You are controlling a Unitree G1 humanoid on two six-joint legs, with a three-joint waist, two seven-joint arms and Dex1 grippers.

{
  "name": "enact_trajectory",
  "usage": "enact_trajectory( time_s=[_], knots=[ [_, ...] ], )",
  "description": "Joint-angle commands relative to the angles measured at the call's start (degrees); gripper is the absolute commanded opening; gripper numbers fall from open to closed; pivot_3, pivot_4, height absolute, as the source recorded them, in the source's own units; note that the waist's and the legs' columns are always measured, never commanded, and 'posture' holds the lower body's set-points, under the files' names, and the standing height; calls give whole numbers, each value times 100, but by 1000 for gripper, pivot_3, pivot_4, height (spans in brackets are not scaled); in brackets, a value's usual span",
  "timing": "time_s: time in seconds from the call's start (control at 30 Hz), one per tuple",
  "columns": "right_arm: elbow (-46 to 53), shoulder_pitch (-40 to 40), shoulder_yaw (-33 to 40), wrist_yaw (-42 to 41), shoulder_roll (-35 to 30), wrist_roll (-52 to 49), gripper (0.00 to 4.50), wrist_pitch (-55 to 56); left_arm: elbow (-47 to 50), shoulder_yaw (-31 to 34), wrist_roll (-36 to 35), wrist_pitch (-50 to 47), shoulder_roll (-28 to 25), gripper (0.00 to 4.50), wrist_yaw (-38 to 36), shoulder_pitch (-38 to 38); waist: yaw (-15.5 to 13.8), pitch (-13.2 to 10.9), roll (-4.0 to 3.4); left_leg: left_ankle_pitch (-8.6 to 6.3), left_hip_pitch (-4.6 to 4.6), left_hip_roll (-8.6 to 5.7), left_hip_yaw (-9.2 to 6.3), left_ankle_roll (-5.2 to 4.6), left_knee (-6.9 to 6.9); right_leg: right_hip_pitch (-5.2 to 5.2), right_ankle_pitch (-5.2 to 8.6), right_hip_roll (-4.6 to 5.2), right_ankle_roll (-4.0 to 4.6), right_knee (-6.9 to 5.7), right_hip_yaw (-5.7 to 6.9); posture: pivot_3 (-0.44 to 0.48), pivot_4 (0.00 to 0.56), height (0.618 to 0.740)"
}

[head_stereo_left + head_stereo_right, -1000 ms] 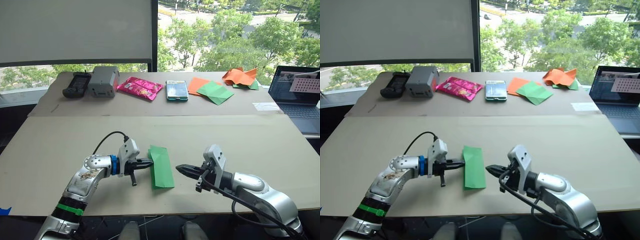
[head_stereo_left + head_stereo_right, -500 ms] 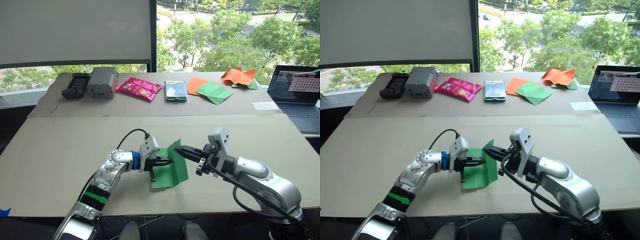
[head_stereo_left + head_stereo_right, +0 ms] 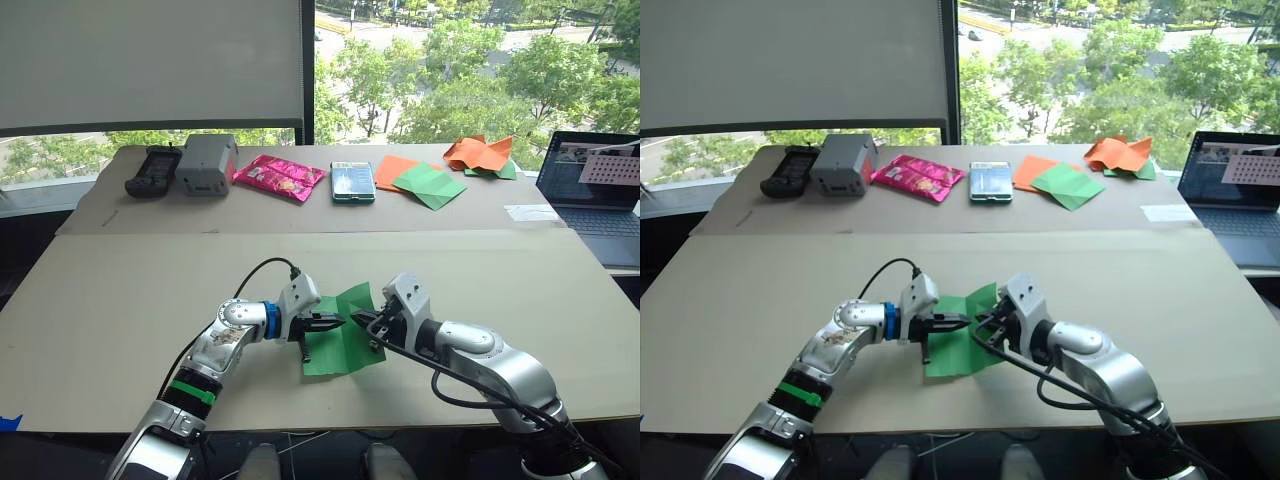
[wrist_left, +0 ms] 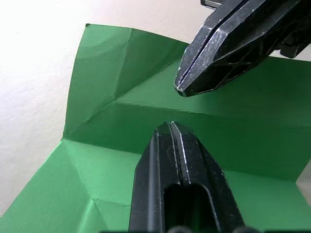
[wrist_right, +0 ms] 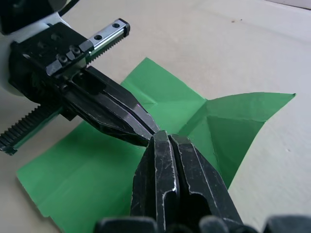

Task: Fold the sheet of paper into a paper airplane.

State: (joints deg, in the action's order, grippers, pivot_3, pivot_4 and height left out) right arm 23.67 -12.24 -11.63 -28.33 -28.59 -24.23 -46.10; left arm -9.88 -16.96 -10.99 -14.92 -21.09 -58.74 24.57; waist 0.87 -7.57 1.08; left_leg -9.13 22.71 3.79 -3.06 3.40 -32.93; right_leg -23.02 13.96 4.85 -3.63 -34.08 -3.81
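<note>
The sheet of paper (image 3: 345,342) is bright green and lies partly opened near the front of the table, with crease lines and its far right corner flap raised (image 5: 243,116). My left gripper (image 3: 338,321) comes in from the left, shut, its tip pressing down on the middle of the sheet (image 4: 107,77). My right gripper (image 3: 360,319) comes in from the right, also shut, tip almost touching the left one above the centre crease. Neither has paper showing between its fingers. The paper airplane is not formed.
On the far table stand a black controller (image 3: 150,170), a grey box (image 3: 205,162), a pink packet (image 3: 280,176), a phone-sized case (image 3: 353,181), orange and duller green sheets (image 3: 425,182) and a crumpled orange heap (image 3: 478,153). A laptop (image 3: 600,190) sits at the right.
The paper went from a narrow folded strip to a wider, opened sheet. Both grippers moved in from the sides to meet over it; the right one has since dropped lower.
</note>
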Motion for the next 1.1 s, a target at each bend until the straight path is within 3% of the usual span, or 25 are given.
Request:
enact_trajectory(
  time_s=[0.03,0.43,0.6,0.87,1.07,1.1],
  knots=[
    [-36,96,1,-45,-30,177,43,190,428,194,-70,-61,-243,0,-20,-210,9,0,-1,0,-3,0,0,-1,0,2,0,0,0,-1,-2,0,150,718],
    [-744,487,-100,-79,109,690,43,648,55,100,360,142,-467,0,240,-558,-13,9,0,-23,-13,2,-1,38,-2,9,0,-6,0,3,-6,0,150,718],
    [-983,532,-180,-70,96,905,43,732,-156,7,502,308,-458,0,239,-590,-9,31,14,-26,-64,2,-1,42,-3,58,1,-5,0,4,-7,0,150,718],
    [-121,310,507,-110,333,317,43,661,490,482,-79,-95,-442,0,226,-470,-2,23,-6,-27,-49,4,-2,44,-2,41,2,-5,1,4,-7,0,150,718],
    [-142,-48,1023,237,488,174,1893,282,1274,692,-308,-476,-772,0,107,-556,2,20,-7,-17,-19,5,-4,28,0,15,0,-14,0,-2,-12,0,150,718],
    [-228,-67,1021,246,498,193,1893,275,1330,696,-328,-511,-793,0,109,-579,2,20,-7,-9,-23,7,-4,15,1,19,0,-16,0,-2,-12,0,150,718]
  ],
)
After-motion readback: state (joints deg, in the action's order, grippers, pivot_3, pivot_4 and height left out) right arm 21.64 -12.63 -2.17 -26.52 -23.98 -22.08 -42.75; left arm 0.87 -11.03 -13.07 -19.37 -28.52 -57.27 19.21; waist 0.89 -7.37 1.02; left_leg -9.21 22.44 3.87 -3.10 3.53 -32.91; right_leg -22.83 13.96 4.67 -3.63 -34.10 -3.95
